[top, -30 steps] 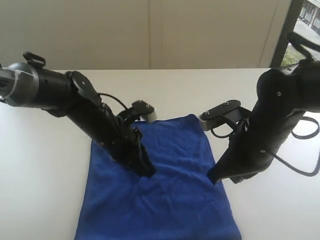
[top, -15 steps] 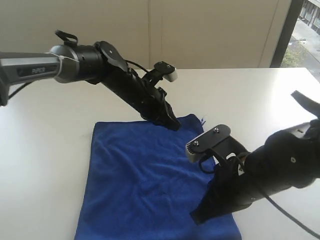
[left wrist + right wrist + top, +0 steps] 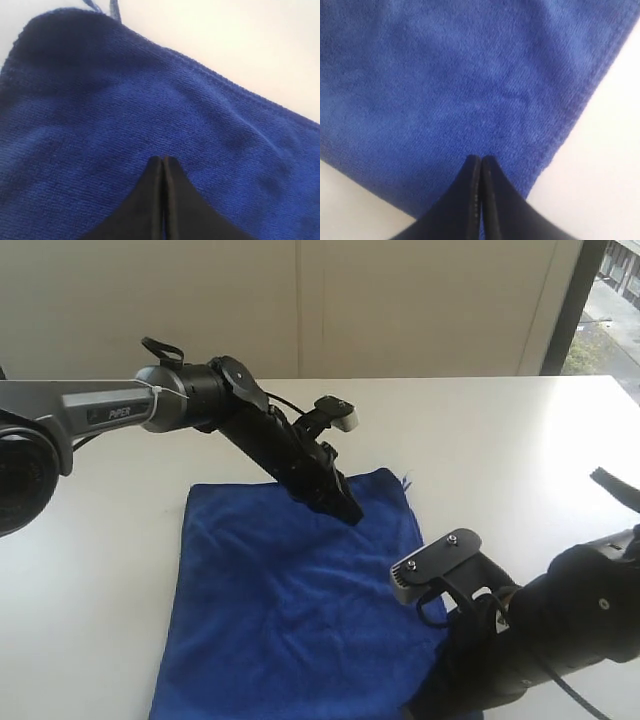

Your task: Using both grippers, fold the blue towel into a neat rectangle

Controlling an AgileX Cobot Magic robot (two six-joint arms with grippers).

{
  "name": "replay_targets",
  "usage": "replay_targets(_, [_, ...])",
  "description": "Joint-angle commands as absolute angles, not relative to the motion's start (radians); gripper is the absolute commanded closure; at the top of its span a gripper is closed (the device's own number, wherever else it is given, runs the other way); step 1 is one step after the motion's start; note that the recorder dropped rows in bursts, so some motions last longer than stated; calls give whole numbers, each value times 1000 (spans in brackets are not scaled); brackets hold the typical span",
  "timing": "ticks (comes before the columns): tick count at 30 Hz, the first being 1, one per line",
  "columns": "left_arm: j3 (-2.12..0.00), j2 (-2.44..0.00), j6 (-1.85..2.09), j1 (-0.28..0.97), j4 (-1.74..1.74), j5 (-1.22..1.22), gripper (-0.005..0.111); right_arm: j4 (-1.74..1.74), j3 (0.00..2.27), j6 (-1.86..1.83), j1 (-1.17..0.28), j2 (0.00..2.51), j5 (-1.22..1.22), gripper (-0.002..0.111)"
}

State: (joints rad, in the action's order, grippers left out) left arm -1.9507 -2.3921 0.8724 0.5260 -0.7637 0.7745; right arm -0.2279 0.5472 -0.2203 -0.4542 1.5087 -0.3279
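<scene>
1. Surveying from the left: the white counter (image 3: 90, 570) carries the blue towel (image 3: 280, 610) at its middle. The towel is laid flat and roughly square, with slight ripples, and no fold has been made in it yet.
2. The left arm (image 3: 250, 430) is stretched over the towel's far edge. The left jaws are pressed together with nothing between them. Their tip is aimed down at the cloth just inside the far right corner, near a small hanging loop (image 3: 114, 9). Whether the tip touches the cloth cannot be told.
3. The right arm (image 3: 560, 630) is held low at the near right corner. The right jaws are likewise closed tight and empty. In the right wrist view their tip is seen over the cloth just inside the corner hem.
4. The step in hand is judged to be the approach to the two right-hand corners. The task is judged barely begun.
5. For a good grasp, both jaws should be opened before any descent.
   - Each corner should be pinched close to the hem, with one layer only taken.
   - Each hold should be confirmed before lifting.
6. For a good fold, both corners should be raised together and kept level. They should then be carried across to the left edge, and the edges matched before release.
7. Risks noted:
   - Cloth would likely be bunched if closed jaws were pushed into it.
   - A skewed rectangle would be expected from an uneven lift.
</scene>
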Motion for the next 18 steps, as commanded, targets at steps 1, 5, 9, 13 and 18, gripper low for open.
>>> replay_targets(1, [-1956, -2402, 865, 524, -780, 777, 107, -251, 520, -225, -458, 1508, -333, 108])
replay_targets(5, [-1956, -2402, 865, 524, -778, 762, 107, -253, 496, -225, -458, 1508, -339, 108])
replay_targets(9, [-1956, -2402, 865, 524, -776, 749, 107, -253, 487, -225, -458, 1508, -343, 108])
replay_targets(13, [-1956, -2402, 863, 524, -773, 725, 107, -262, 486, -225, -458, 1508, -361, 108])
replay_targets(18, [-1956, -2403, 863, 524, -759, 718, 107, -266, 486, -225, -458, 1508, -381, 108])
